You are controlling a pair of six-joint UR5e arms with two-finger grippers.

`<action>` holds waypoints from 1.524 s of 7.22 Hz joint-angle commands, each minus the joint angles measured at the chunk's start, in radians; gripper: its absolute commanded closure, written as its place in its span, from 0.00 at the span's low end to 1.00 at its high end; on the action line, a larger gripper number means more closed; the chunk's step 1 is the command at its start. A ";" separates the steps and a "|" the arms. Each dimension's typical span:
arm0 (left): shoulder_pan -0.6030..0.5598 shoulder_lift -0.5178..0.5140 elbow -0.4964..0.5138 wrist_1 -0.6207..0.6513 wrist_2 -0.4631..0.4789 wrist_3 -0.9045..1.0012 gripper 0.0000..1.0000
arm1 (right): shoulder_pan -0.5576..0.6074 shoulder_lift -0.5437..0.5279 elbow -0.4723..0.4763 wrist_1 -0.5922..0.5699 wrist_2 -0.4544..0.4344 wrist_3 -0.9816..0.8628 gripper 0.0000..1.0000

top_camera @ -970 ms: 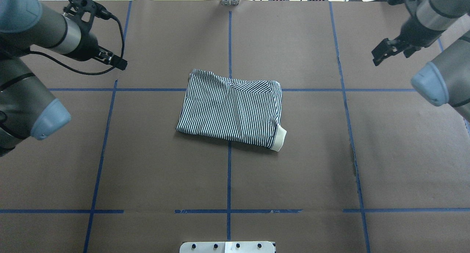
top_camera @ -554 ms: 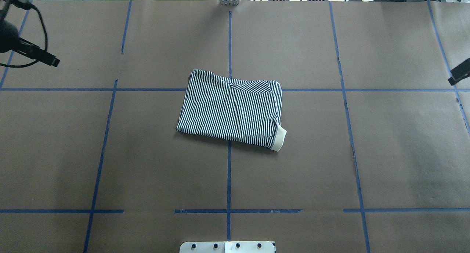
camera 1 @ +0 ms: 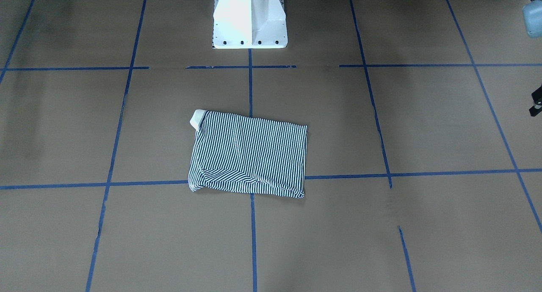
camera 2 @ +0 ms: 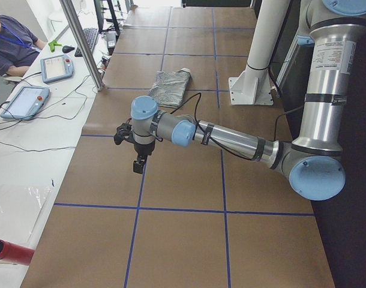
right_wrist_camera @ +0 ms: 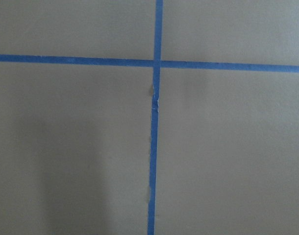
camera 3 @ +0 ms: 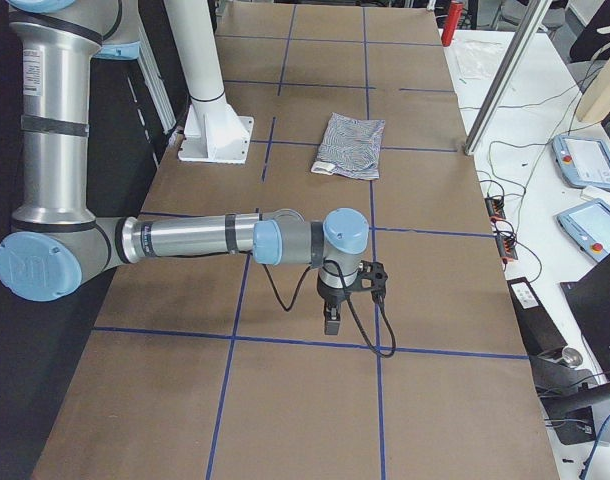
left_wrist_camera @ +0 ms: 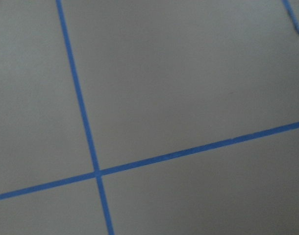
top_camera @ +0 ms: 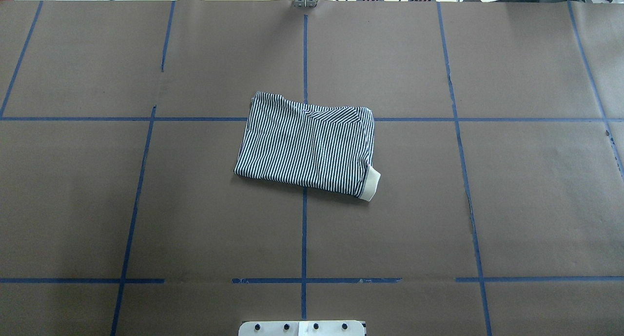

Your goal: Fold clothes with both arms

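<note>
Polo shirt (top_camera: 304,143) lies flat as compact folded rectangle, midway between left gripper (camera 2: 138,164) and right gripper (camera 3: 331,321), well apart from both. Grippers carry nothing; jaw opening cannot be told. Judgement: folding looks complete, nothing left.

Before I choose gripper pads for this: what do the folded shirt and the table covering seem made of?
Shirt: soft matte knit fabric, perhaps cotton; it lies limp with creases and a cream trim. Table covering: matte brown paper, apparently; a ragged seam shows beside the blue tape.
</note>
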 commanded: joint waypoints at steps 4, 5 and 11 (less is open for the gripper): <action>-0.135 0.081 0.035 0.141 -0.013 0.167 0.00 | 0.018 -0.040 -0.001 0.000 -0.002 -0.006 0.00; -0.134 0.077 0.038 0.130 -0.039 0.159 0.00 | 0.018 -0.041 -0.001 0.000 -0.002 -0.006 0.00; -0.127 0.063 0.040 0.115 -0.107 0.165 0.00 | 0.018 -0.033 0.003 0.002 -0.003 -0.004 0.00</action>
